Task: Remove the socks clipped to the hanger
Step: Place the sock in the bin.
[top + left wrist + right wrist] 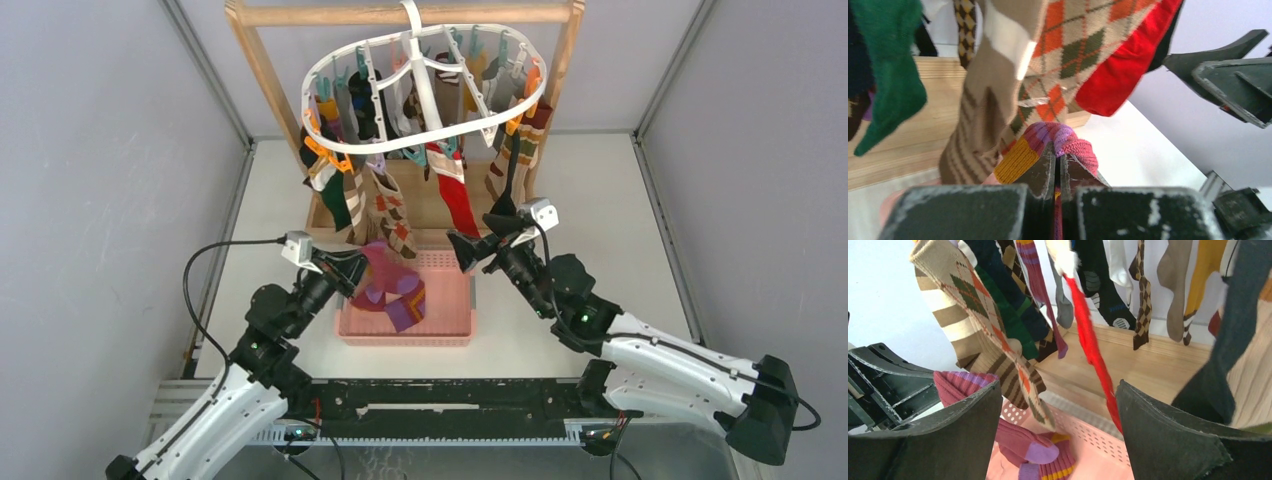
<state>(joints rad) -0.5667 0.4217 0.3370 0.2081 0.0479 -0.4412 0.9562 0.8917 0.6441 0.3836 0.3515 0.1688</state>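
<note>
The white oval hanger (425, 88) hangs from a wooden stand, with several socks clipped around it. My left gripper (352, 268) (1058, 159) is shut on a maroon, purple and yellow striped sock (385, 268) (1080, 149), holding it over the pink basket. My right gripper (478, 232) (1058, 410) is open and empty, just in front of the hanging red sock (455, 190) (1093, 350), which dangles close to its right finger (1173, 440). An argyle sock (395, 215) (998, 340) and a brown striped sock (978, 125) hang between the two grippers.
The pink perforated basket (450, 300) (1108, 445) sits on the table under the hanger, with a maroon and purple sock (408, 305) (1018, 440) in it. The wooden frame stand (400, 14) and its base board (1158, 370) rise right behind. Grey walls enclose the table.
</note>
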